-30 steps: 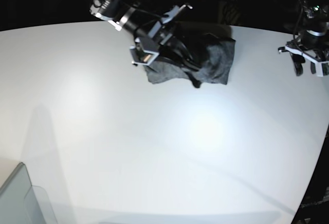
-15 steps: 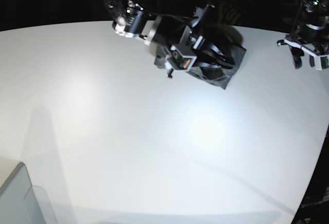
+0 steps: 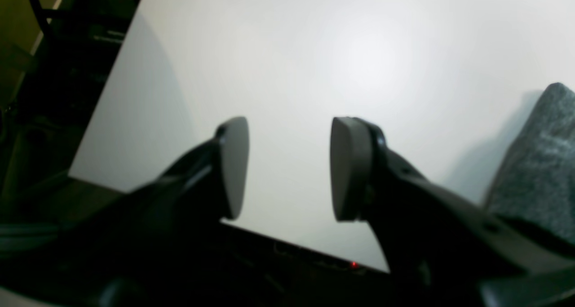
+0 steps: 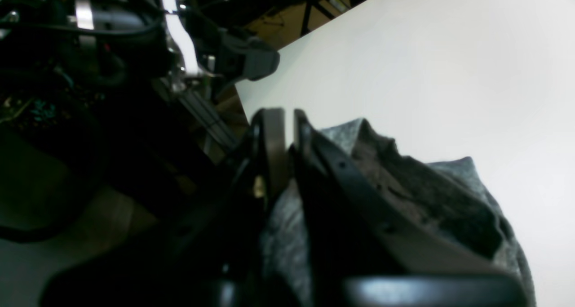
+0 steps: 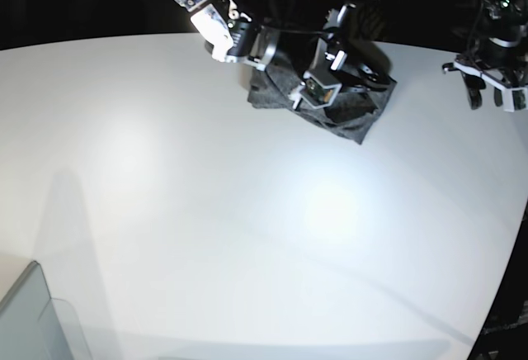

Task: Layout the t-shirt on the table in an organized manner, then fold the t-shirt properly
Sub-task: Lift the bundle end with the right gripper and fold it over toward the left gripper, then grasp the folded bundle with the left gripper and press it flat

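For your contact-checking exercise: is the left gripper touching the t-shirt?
Apart. The left wrist view shows the left gripper with jaws open on bare table, the t-shirt off to one side.

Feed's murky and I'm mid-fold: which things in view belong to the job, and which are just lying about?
Job:
- t-shirt, bunched at the far edge
- table
- right gripper, shut on the t-shirt
- left gripper, open, holding nothing

Lying about:
- clear bin at the near corner
- dark clutter beyond the table, too dim to name
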